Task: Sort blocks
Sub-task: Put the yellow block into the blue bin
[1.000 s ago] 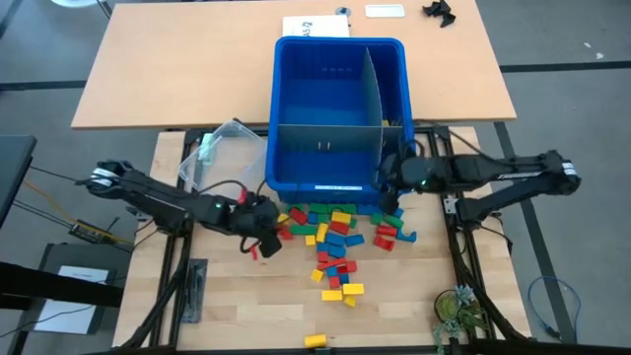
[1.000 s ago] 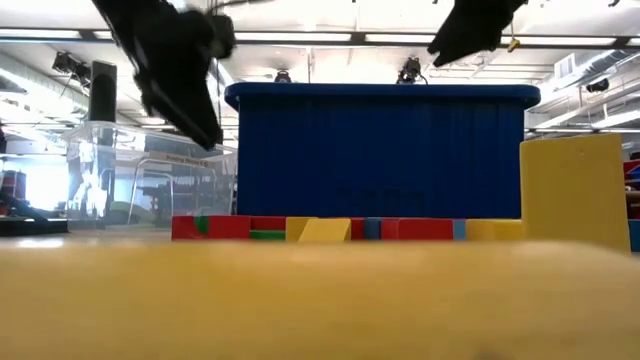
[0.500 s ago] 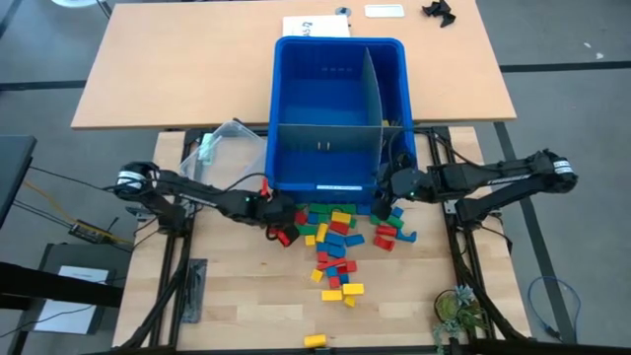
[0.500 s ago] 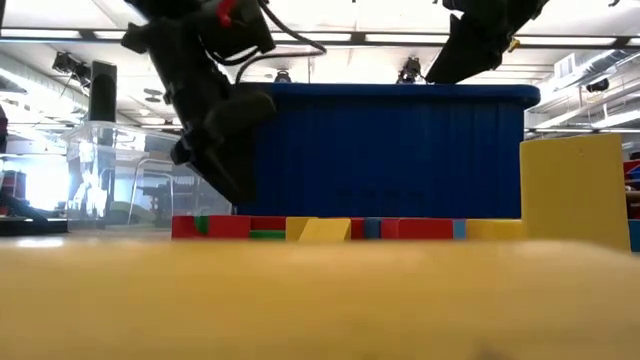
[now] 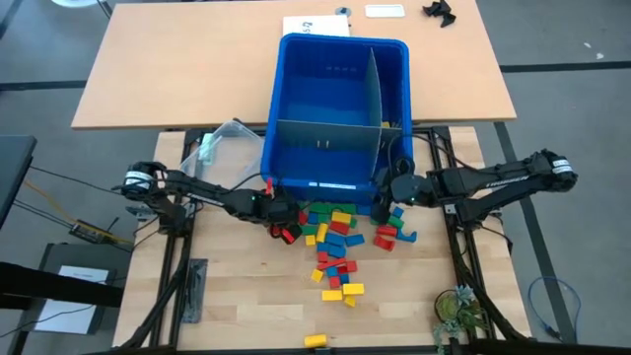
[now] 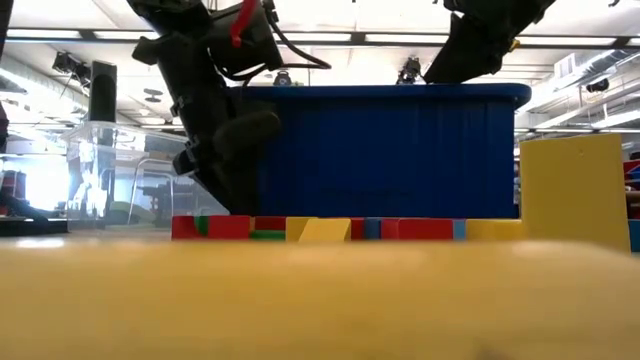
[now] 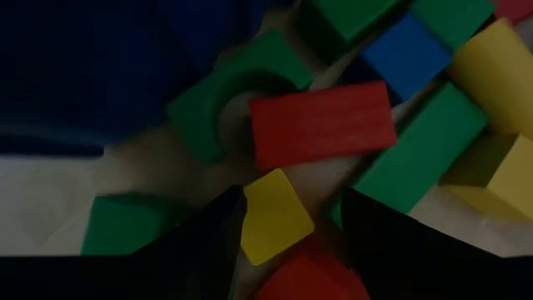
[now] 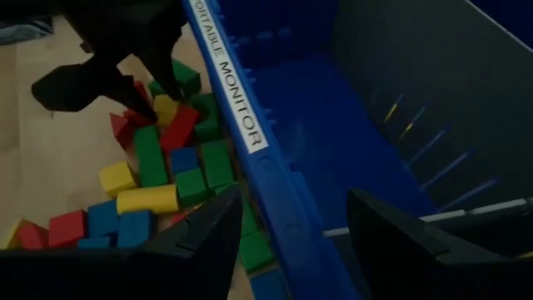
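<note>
Along the near wall of the blue bin (image 5: pixel 340 94), at the far edge of the wooden table (image 5: pixel 227 296), the blocks (image 5: pixel 335 242) lie in a loose heap that trails toward the table's near edge, with one yellow block (image 5: pixel 315 341) alone at that edge. Reaching in from the table's left side, the left gripper (image 5: pixel 281 212) hangs low over the left fringe of the heap, and its wrist camera looks straight down between parted, empty fingers (image 7: pixel 200 242) at a small yellow block (image 7: pixel 273 215) framed in the gap, with a red block (image 7: pixel 321 123) just beyond it, long axis running roughly along the fingers' line, and a green arch-shaped block (image 7: pixel 225 100) touching that red one. By my reading the yellow piece sits directly under the tool, so the coming move is a short descent and a close; the risk is snagging the rounded red block (image 7: pixel 308 275) that shows at the gripper's base. At the bin's near right corner, the right gripper (image 5: pixel 389 187) hovers over the rim, fingers parted and holding nothing, so the left arm is the nearer one for this pick. On the bin's near rim a white label (image 8: pixel 229 79) reads "PORTABLE MONITOR". A clear tub (image 5: pixel 222 148) lies tipped beside the bin's left wall.
</note>
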`<control>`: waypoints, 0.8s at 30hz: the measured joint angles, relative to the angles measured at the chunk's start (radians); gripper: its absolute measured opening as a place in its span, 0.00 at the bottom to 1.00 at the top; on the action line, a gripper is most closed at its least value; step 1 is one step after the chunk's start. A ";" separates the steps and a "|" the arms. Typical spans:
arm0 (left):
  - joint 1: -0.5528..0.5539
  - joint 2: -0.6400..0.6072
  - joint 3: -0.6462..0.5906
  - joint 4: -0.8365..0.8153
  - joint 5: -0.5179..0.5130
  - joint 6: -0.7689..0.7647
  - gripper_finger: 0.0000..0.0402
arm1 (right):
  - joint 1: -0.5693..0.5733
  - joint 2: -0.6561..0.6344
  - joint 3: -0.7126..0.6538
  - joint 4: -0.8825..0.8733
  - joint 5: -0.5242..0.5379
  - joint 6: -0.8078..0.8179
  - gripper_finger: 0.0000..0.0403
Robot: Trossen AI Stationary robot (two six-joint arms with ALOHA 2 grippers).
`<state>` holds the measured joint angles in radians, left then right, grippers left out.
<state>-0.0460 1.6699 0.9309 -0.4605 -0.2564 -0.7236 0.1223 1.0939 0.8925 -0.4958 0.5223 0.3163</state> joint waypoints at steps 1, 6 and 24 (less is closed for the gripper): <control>0.000 0.000 0.008 -0.026 0.006 -0.008 0.53 | 0.003 0.000 0.000 0.000 0.000 0.002 0.53; -0.014 0.009 0.080 -0.165 -0.040 -0.015 0.53 | 0.019 0.000 0.000 0.001 0.000 0.007 0.52; -0.057 0.029 0.085 -0.127 -0.023 0.042 0.53 | 0.055 0.000 0.000 0.005 0.005 0.060 0.51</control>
<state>-0.1025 1.6984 1.0156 -0.5875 -0.2795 -0.6819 0.1772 1.0939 0.8925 -0.4904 0.5274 0.3759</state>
